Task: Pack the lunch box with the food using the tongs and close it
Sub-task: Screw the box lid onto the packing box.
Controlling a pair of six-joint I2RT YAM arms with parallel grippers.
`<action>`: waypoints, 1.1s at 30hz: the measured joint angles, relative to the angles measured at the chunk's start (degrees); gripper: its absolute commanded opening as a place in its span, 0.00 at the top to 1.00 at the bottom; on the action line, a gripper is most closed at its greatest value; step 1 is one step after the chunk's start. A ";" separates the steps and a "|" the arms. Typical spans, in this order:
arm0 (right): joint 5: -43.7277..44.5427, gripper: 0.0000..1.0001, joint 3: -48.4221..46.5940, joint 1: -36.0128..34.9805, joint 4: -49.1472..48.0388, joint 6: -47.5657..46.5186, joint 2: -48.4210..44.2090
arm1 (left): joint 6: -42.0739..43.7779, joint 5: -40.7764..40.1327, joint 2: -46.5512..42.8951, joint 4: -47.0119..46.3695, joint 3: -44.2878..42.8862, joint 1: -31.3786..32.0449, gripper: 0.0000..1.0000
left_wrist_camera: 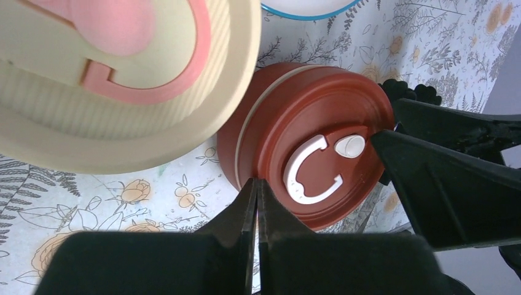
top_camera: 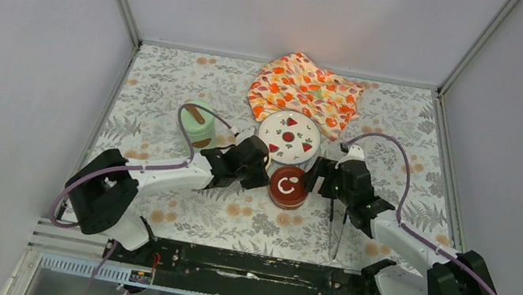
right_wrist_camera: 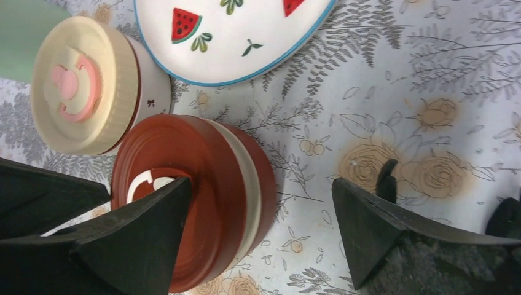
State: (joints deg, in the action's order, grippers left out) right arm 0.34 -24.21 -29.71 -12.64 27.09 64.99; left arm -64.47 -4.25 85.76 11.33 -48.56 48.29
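Two robot arms are bolted at the near edge of a floral-print table [top_camera: 230,218].

Nearest the bases, the tongs [top_camera: 336,231] lie flat on the table just beside the R arm [top_camera: 403,243], running near-to-far, not held.

Just beyond, at centre, is the red-lidded pot [top_camera: 288,186], a low pot w/ lid on and a white C-shaped mark on top.

The R gripper [right_wrist_camera: 259,184] is at this pot's right side, jaws wide apart, clamping nothing. In its wrist view one finger [right_wrist_camera: 141,233] hangs over the red lid. The other is over bare table, apart from the pot.

The L gripper [left_wrist_camera: 257,187] is at the pot's left side, jaws pressed together and empty, tips just short of the lid's edge.

The cream-lidded pot [right_wrist_camera: 83,86] stands just beside the red one on its far-left side, lid on w/ a pink mark. In the top view it is mostly hidden under the L gripper.

Farther left, the mint-green pot [top_camera: 199,129] stands tall and upright, apart from the other two.

Behind the low pots is a white plate [top_camera: 289,136] w/ red fruit prints.

Farthest back, a crumpled orange cloth [top_camera: 304,90] lies just behind the plate.
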 measured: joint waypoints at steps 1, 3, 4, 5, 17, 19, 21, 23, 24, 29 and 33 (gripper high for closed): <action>-0.61 0.13 -0.31 0.00 -0.17 0.02 0.79 | 0.11 -0.28 0.26 0.44 -0.55 0.22 0.95; -2.08 0.17 -1.31 0.13 -0.20 -0.04 2.21 | 0.26 -0.66 0.50 0.92 -1.36 0.57 0.94; -2.97 0.18 -1.75 0.13 -0.13 -0.07 2.93 | 0.35 -0.85 0.50 1.07 -1.68 0.76 0.94; -3.45 0.20 -2.12 0.11 -0.15 0.00 3.61 | 0.39 -1.03 0.50 1.29 -2.03 0.87 0.94; -9.81 0.36 -4.46 0.94 0.04 0.22 6.43 | 1.44 -2.01 -0.81 3.45 -3.06 1.29 0.60; -11.34 0.38 -4.46 1.05 0.28 0.33 6.47 | 1.60 -2.43 -2.36 3.85 -2.99 1.29 0.54; -13.00 0.40 -4.48 1.25 0.31 0.55 6.67 | 1.79 -2.67 -3.76 3.87 -2.73 1.29 0.50; -15.13 0.43 -4.61 1.46 0.13 0.98 7.26 | 1.77 -2.80 -5.40 3.87 -1.84 1.29 0.49; -16.13 0.44 -4.68 1.57 0.07 1.25 7.56 | 1.66 -2.84 -6.21 3.85 -1.18 1.29 0.48; -21.64 0.51 -4.98 1.77 -0.92 2.78 9.55 | 0.61 -2.84 -10.21 3.82 3.85 1.29 0.44; -26.14 0.61 -5.73 1.77 -0.98 3.96 11.15 | -0.81 -2.51 -12.94 3.56 8.59 1.29 0.41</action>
State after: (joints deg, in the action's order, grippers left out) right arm -25.80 -29.93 -27.94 -13.63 31.05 76.14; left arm -65.28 -6.76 72.82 14.90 -39.97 49.58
